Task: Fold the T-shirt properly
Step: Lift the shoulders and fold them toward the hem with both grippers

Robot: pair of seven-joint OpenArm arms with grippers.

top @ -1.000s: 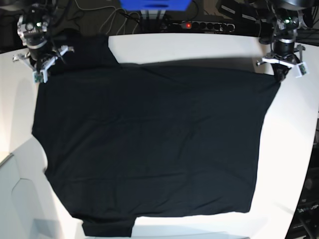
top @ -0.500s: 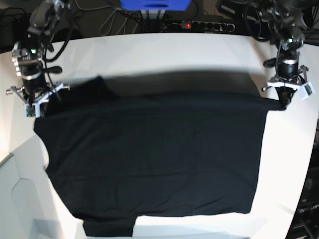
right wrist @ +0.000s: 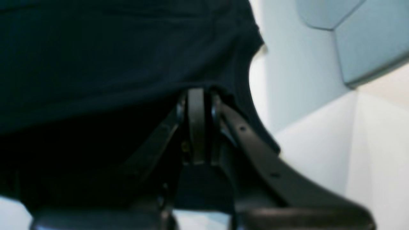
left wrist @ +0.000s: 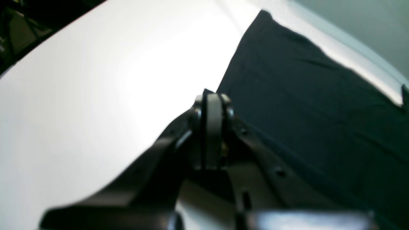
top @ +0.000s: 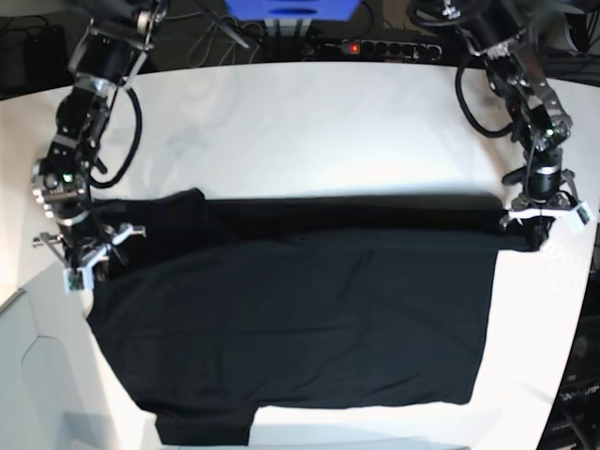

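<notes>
First fold partly done: T-shirt far edge lifted toward near counter edge. Left gripper, right gripper clamped on corners. Remaining folds pending.

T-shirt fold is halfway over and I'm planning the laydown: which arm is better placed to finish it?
Neither alone. The left gripper and right gripper each pinch a corner of the T-shirt at about the same depth, jaws shut, so both should probably carry on together.
</notes>
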